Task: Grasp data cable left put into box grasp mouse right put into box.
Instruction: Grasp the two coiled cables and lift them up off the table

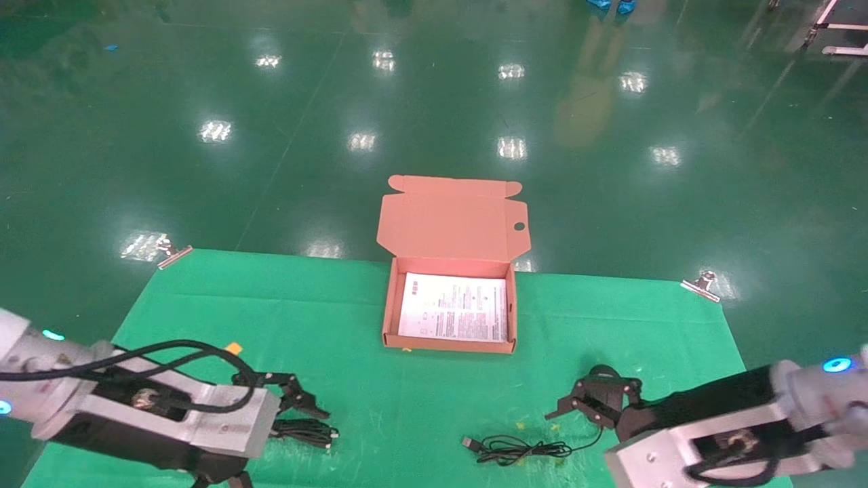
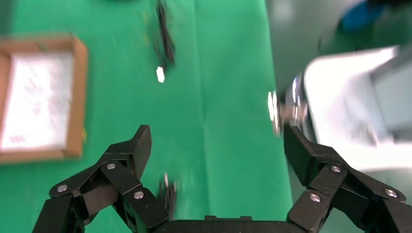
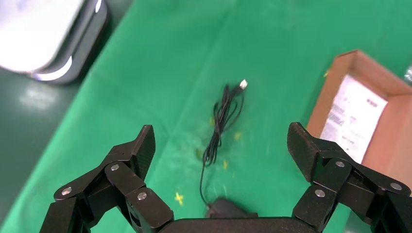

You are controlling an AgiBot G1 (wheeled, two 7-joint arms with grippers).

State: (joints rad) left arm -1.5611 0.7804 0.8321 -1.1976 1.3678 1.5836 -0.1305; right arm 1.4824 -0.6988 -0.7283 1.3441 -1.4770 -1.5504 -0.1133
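I see bright overhead lamps glaring in rows off the glossy green floor [image 1: 434,102], soft shadows on the bench [image 1: 420,407], and heavy motion blur across my left wrist view.

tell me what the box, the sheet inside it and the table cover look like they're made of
The box: orange-brown cardboard, matte; folded walls and a tabbed flap lid with a punched hole suggest it.
The sheet: white printed paper, lying flat on the box floor.
The table cover: green, matte, probably cloth; a metal clip pins its corner and a crease shows in the left wrist view.
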